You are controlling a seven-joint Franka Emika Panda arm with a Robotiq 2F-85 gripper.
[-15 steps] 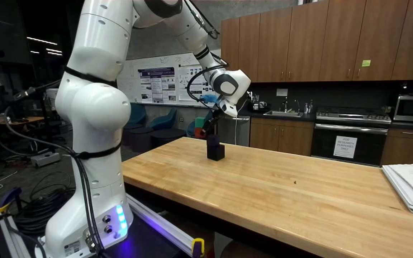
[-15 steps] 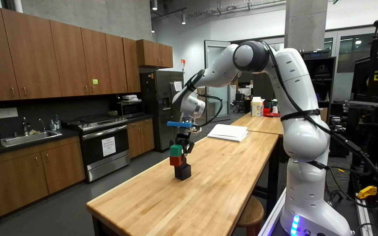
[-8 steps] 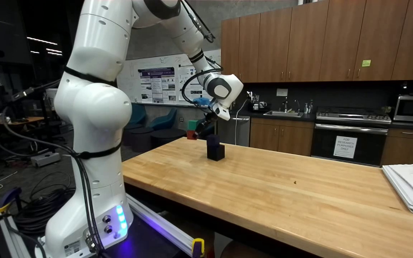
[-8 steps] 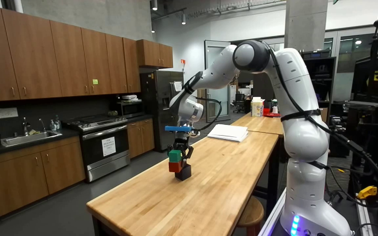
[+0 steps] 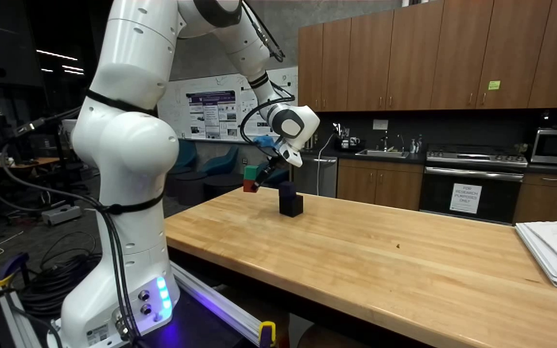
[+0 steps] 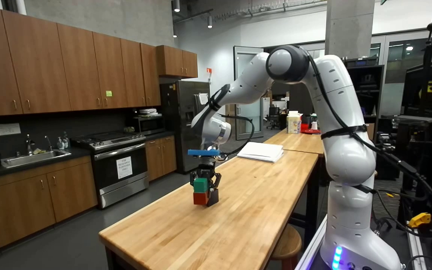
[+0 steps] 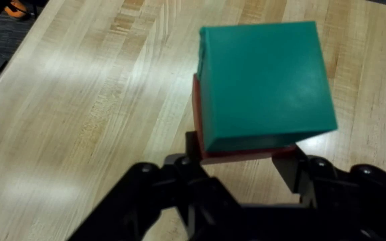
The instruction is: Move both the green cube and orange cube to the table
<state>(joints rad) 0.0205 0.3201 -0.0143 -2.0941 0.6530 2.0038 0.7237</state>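
The tool (image 7: 238, 155) is clamped on the orange cube (image 7: 233, 160), with the green cube (image 7: 270, 80) stacked above and the desk (image 7: 95, 110) below. Placing seems in hand; next, level contact, then release.

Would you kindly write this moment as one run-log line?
hand: closed on orange cube; green cube: atop orange cube; orange cube's contact with table: unclear; black cube: standing apart; release: not yet

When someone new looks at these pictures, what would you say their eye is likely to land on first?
Probably the large white robot arm, stretched out over the light-wood table in both exterior views. Next, the bright green cube, prominent in the wrist view, sitting on the orange cube, which the gripper appears to hold.
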